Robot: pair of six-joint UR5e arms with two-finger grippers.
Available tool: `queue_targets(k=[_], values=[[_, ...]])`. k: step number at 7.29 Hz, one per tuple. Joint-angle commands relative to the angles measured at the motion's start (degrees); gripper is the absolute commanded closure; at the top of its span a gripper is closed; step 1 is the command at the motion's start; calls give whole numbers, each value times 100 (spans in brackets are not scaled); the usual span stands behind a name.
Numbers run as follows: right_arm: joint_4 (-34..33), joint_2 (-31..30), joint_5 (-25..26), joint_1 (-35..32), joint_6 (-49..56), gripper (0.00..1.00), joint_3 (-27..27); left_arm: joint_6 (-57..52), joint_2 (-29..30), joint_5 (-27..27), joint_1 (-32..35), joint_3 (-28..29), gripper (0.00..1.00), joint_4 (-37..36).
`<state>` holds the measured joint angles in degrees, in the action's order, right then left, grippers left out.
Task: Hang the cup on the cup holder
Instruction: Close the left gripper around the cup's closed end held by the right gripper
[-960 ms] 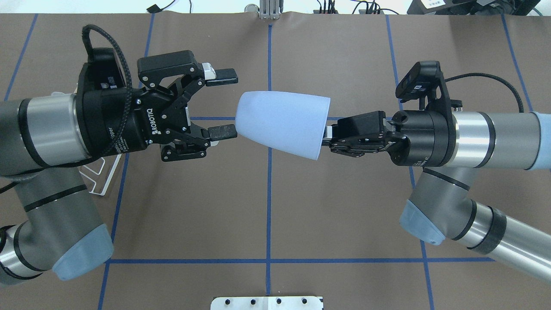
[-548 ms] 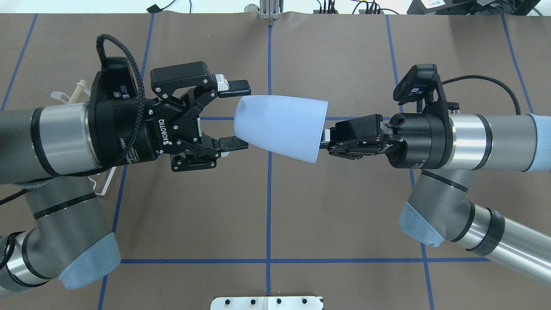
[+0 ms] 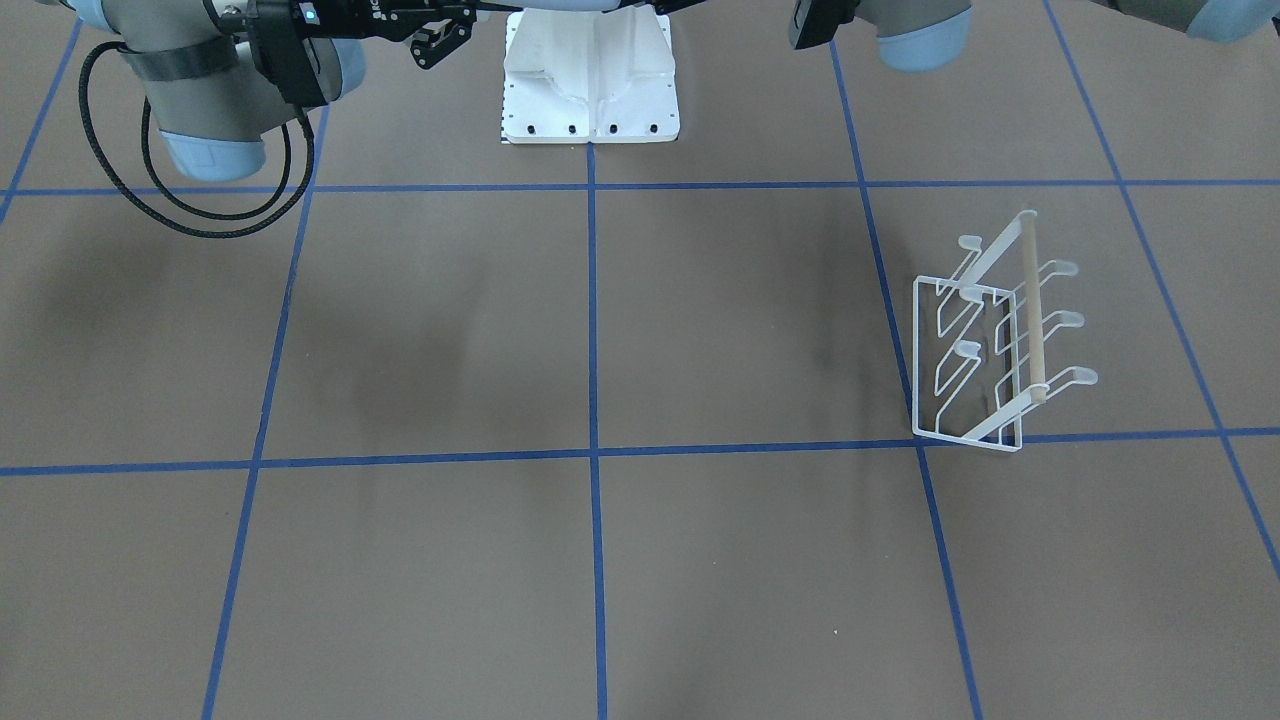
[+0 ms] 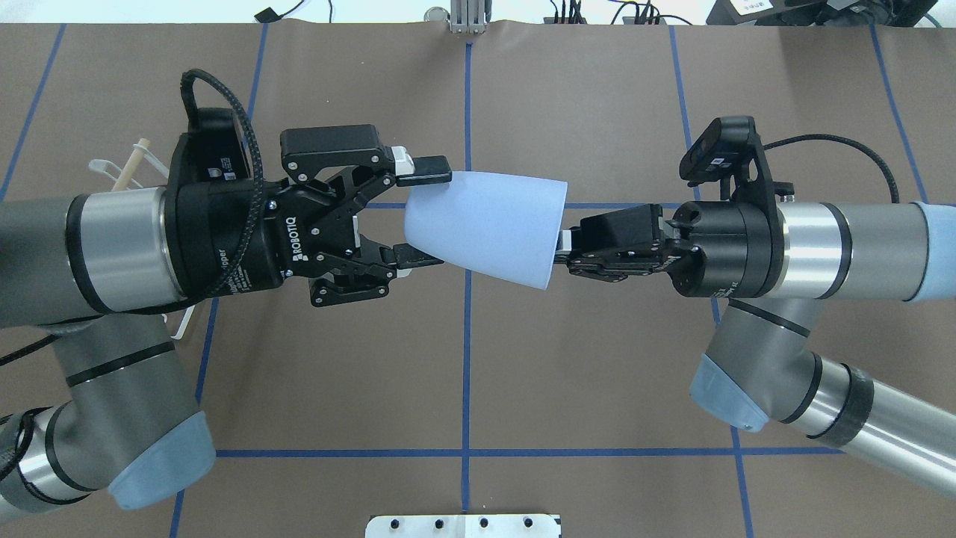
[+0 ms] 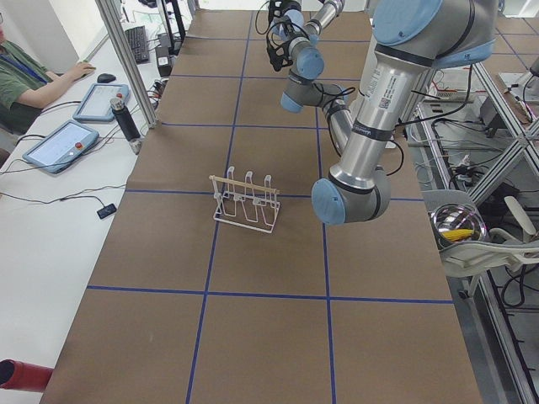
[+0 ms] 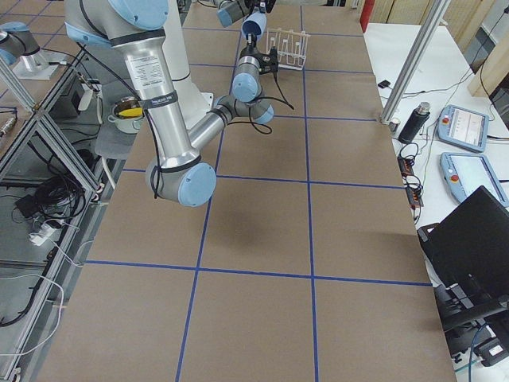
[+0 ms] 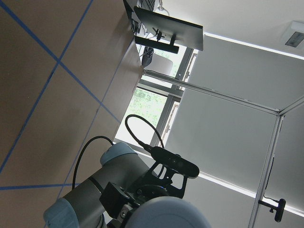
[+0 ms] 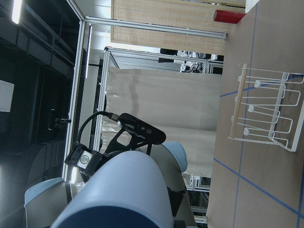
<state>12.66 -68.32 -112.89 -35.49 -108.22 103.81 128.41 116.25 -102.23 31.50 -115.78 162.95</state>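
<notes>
The right pincer (image 4: 565, 250), clamped on the rim of the cup (image 4: 485, 228), holds it horizontal above the bench (image 4: 463, 373). The left pincer (image 4: 427, 217), spread wide, straddles the cup's base. The cup holder (image 3: 985, 345) stands on the bench at the robot's left.

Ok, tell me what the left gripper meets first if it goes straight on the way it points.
The cup: its narrow base looks to sit between the left gripper's open jaws; the right gripper holds its rim.

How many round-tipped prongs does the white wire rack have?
6, all on the cup holder: three prongs beside the wooden dowel toward the middle of the table, three toward its end. None seems hidden.
</notes>
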Motion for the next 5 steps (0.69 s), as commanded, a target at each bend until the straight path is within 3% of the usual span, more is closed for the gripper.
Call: queue_targets(k=[1, 2, 3, 5], values=[[44, -15, 99, 7, -23, 100, -2, 9, 3, -7, -12, -6, 70, 0], [44, -32, 257, 51, -32, 71, 16, 18, 3, -7, -12, -6, 100, 0], [44, -33, 337, 60, -24, 1, 42, 18, -6, -7, -12, -15, 100, 0], [44, -50, 381, 60, -41, 0, 42, 26, -6, -16, -12, -15, 100, -18]])
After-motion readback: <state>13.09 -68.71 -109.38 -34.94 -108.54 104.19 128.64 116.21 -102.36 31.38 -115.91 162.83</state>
